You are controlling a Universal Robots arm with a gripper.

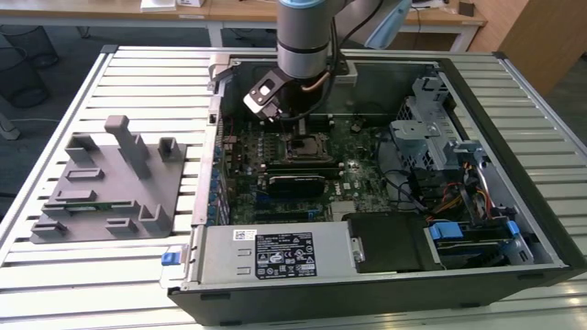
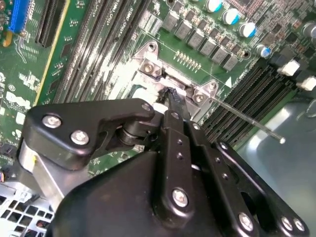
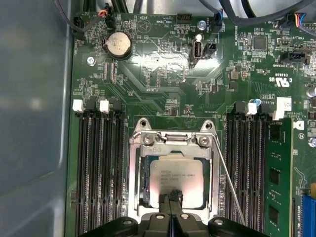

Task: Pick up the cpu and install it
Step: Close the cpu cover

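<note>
**mk:** Exterior view first, what's the scene?

**jo:** Open case [image 1: 367, 302] lying on a slatted table [image 1: 137, 82], board [image 1: 358, 148] facing up. The arm [image 1: 303, 34] reaches down into it and the gripper [image 1: 295, 118] hangs right over the socket [image 1: 307, 148]. There's a grey tray [image 1: 119, 192] on the table at the exterior view's left, apart from the case, with a green stick [image 1: 87, 204] lying in it.

**mk:** ok, and the first wrist view? Where's the chip?

**jo:** The cpu [image 3: 177, 177] lies flat in the socket, silver top up, with the metal frame [image 3: 173, 139] around it. It looks a touch skewed, with a dark gap along one side. The lever [image 3: 229, 182] is a thin rod slanting beside the socket, over the slots [image 3: 98, 168]. The fingers [image 3: 166, 205] are pinched against each other with just a hairline seam between them. Their tips sit over the cpu's near edge. I can't tell if they actually press on the lid.

**mk:** second wrist view?

**jo:** That's the gripper [image 2: 170, 95] up close, all black linkage and screws. Same story with the fingers [image 2: 173, 118]: they're clenched into one point, right at the frame [image 2: 148, 66]. The lever [image 2: 247, 121] pokes out past it across the slots.
</note>
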